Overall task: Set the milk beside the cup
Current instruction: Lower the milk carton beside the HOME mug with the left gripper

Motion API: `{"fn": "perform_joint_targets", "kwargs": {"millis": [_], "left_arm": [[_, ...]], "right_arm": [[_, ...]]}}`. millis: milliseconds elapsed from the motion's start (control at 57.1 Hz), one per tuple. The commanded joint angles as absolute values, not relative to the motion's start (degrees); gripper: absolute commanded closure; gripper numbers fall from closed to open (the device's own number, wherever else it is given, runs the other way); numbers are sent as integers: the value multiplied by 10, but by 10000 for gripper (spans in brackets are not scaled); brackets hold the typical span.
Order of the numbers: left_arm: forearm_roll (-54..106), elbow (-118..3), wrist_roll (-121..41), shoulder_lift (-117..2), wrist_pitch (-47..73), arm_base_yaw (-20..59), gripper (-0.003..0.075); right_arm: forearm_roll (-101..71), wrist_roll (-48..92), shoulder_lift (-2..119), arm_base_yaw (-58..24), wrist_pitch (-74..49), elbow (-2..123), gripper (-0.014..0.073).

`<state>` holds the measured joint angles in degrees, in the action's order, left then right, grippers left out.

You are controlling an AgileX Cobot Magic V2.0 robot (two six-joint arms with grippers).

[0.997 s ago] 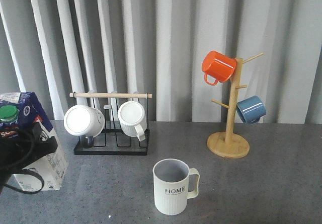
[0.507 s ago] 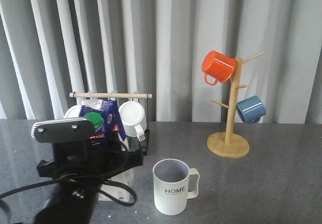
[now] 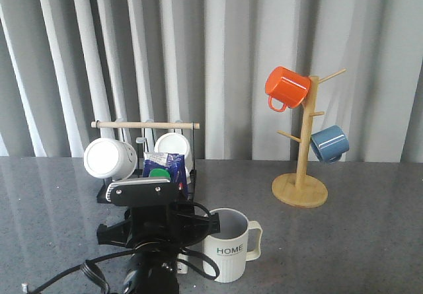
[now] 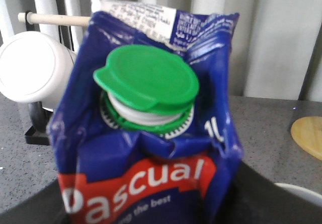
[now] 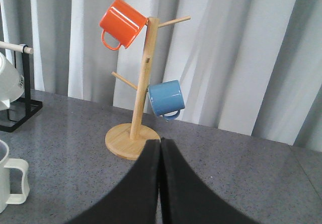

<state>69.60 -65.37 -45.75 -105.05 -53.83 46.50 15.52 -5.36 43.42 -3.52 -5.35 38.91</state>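
A: Front view, left to right. Wire rack point(image 3: 147, 175) with two smooth white mugs point(image 3: 110, 158), then the left pincer point(image 3: 156, 231) clamped around the milk point(image 3: 164, 166), which sits just left of the cup point(image 3: 230, 244). Whether the carton base touches the surface point(image 3: 344, 241) is hidden by the arm.

B: Handling notes?

A: Left wrist view: milk point(image 4: 151, 148) panels look creased and dented, so soft board that gives under squeeze. Judged moderately heavy if full, glossy, may slip. Best hold is low on the flat side walls, below the green cap point(image 4: 146, 83), not the gable.

B: Right of the cup?

A: Wooden mug tree point(image 3: 302, 175), well apart. Right pincer point(image 5: 160, 183) is closed on nothing, fingers pressed together.
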Motion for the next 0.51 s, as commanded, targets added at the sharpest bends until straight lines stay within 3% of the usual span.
{"fn": "perform_joint_targets", "kwargs": {"millis": [0,490], "left_arm": [[659,-674,-440,-1035,-577,458,727],[653,-674,-424,-1054,-555,455,727]], "right_arm": [[159,-53,432,-32,-12,405,604],[159,-53,432,-32,-12,405,604]]}}
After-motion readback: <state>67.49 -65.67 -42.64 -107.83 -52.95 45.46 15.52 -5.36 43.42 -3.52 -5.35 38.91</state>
